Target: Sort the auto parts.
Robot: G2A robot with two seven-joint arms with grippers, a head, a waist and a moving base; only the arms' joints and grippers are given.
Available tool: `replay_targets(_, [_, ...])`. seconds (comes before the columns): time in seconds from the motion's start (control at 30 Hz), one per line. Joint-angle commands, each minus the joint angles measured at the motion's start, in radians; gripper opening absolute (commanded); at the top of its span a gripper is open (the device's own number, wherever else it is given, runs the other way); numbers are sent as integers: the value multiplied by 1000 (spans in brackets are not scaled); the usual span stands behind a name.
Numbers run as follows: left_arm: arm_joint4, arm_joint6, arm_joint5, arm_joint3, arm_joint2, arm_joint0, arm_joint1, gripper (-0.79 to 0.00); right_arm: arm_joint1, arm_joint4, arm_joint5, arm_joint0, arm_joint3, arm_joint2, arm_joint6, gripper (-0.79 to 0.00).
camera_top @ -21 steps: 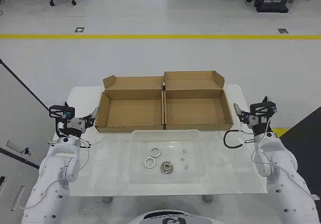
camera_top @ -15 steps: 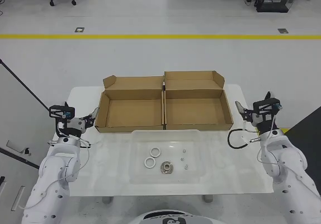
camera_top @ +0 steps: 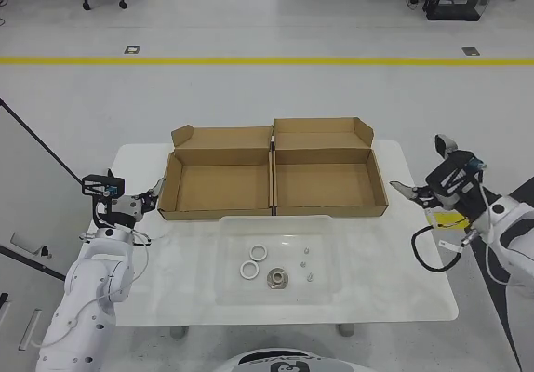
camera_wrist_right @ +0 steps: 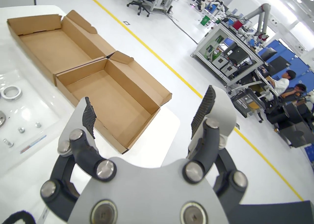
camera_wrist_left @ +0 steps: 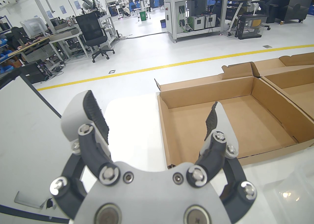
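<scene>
Two open cardboard boxes stand side by side at the back of the table, the left box (camera_top: 219,186) (camera_wrist_left: 233,117) and the right box (camera_top: 327,184) (camera_wrist_right: 110,87); nothing shows inside either. In front of them a clear tray (camera_top: 230,223) holds two white rings (camera_top: 260,252) (camera_top: 249,270), a flanged metal hub (camera_top: 275,277) and small fasteners (camera_top: 305,263) (camera_wrist_right: 21,130). My left gripper (camera_top: 153,191) (camera_wrist_left: 152,98) hovers open just off the left box's outer corner. Beyond the table's right edge, my right gripper (camera_top: 416,164) (camera_wrist_right: 148,93) stands open, holding nothing.
The white table (camera_top: 388,279) has bare room on both sides of the tray. A grey panel (camera_top: 16,167) stands beside the table on the left. A cable (camera_top: 430,260) hangs from the right arm over the table's right edge.
The right arm has swung outward to the right, away from the table's edge, with its gripper turned. The left arm has not moved.
</scene>
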Motion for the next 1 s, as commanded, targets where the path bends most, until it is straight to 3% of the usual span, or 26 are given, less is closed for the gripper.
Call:
replay_targets(0.0, [0,0,0,0,0,0,0,0,9,32,-62,36,-3,-3,65,0])
replay_targets(0.3, [0,0,0,0,0,0,0,0,42,99,-208,205,4,-139,258,0])
replay_targets(0.47, [0,0,0,0,0,0,0,0,55,131,-220,290,8,-244,335,0])
replay_targets(0.97, [0,0,0,0,0,0,0,0,169,-23,-245,451,35,-567,311,0])
